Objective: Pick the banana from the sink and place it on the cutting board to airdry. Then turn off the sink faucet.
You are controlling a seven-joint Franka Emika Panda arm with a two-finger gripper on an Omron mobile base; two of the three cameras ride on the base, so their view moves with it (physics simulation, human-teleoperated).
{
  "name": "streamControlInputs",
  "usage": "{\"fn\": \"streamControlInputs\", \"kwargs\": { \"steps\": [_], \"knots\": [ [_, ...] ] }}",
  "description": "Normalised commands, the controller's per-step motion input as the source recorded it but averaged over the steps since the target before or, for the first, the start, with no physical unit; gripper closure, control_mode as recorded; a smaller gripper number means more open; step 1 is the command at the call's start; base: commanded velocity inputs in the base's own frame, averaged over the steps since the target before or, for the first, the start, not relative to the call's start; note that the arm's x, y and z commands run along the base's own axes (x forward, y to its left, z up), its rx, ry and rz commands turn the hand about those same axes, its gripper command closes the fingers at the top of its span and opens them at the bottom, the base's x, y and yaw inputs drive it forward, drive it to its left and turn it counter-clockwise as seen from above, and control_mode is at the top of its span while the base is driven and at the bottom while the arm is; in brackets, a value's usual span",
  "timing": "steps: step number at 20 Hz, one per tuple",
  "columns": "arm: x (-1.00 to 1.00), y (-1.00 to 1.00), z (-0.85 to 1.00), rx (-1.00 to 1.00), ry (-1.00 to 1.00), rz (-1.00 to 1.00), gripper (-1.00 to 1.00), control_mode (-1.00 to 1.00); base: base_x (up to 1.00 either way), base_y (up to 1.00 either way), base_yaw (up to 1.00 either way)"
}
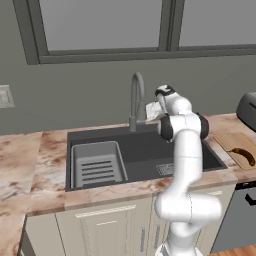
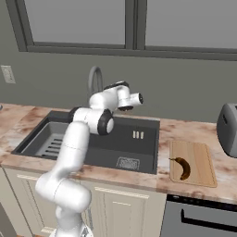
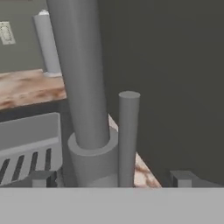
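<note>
The dark brown banana (image 1: 244, 154) (image 2: 183, 167) lies on the tan cutting board (image 1: 231, 141) (image 2: 200, 157), on the counter to the right of the sink (image 1: 145, 147) (image 2: 141, 150). My gripper (image 1: 151, 111) (image 3: 113, 178) is open and level, behind the basin and right up against the sink faucet (image 1: 136, 100) (image 2: 95, 78) (image 3: 83, 87). In the hand view the faucet's thin side lever (image 3: 128, 135) stands upright between my two finger tips, with the thick stem just to its left. Nothing is held.
A ribbed grey tray insert (image 1: 97, 165) (image 2: 51, 143) sits in the sink's left half and a square drain grate (image 2: 127, 163) near its front. A grey toaster (image 1: 247, 110) (image 2: 227, 129) stands at the far right. The wall and window run close behind the faucet.
</note>
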Motion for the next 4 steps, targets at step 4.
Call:
{"fn": "streamControlInputs", "kwargs": {
  "steps": [4],
  "knots": [
    [0.20, 0.00, -0.27, -0.11, 0.00, 0.11, -1.00, -1.00, 0.00, 0.00, 0.00]
  ]
}}
